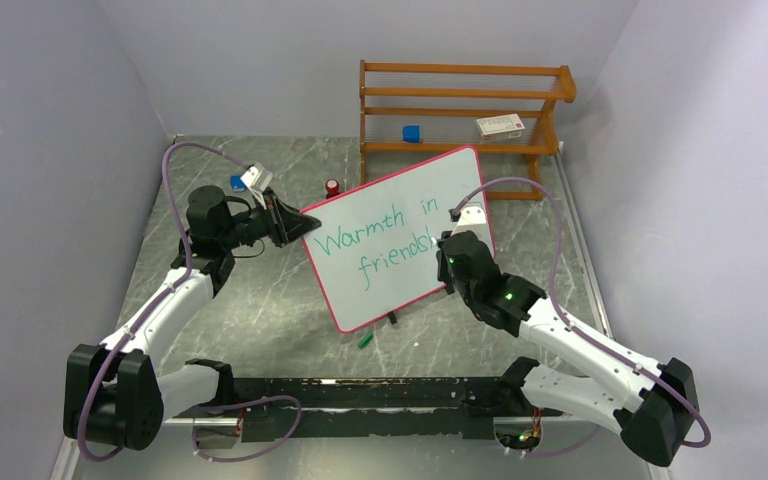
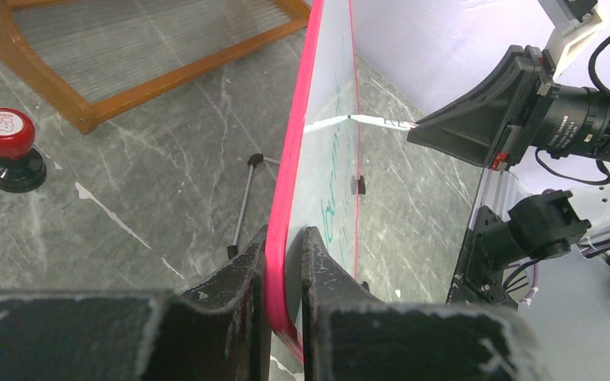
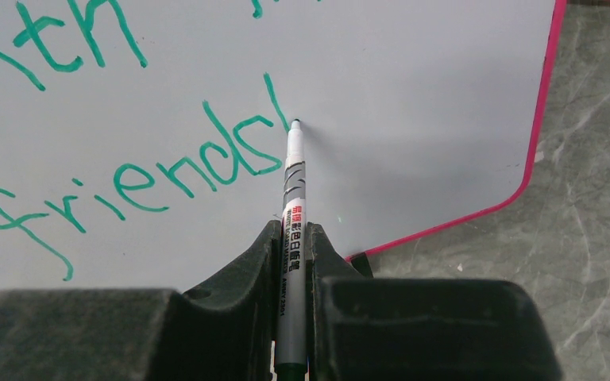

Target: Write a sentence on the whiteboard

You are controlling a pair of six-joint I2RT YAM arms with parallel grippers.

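Note:
The whiteboard (image 1: 390, 235), white with a pink-red frame, stands tilted on the marble table and bears green writing, "Warmth in friends" followed by a vertical stroke. My left gripper (image 1: 305, 225) is shut on its left edge; the left wrist view shows the frame (image 2: 286, 198) pinched between the jaws of my left gripper (image 2: 284, 246). My right gripper (image 1: 444, 252) is shut on a grey marker (image 3: 294, 202), held in my right gripper (image 3: 291, 238) with its tip at the board (image 3: 413, 103), just right of the stroke after "friends".
A wooden rack (image 1: 460, 110) stands behind the board with a blue item (image 1: 412, 133) and a white card (image 1: 500, 125) on it. A red-topped stamp (image 1: 333, 187) (image 2: 6, 147) sits behind the board. A green marker cap (image 1: 365, 340) lies before it.

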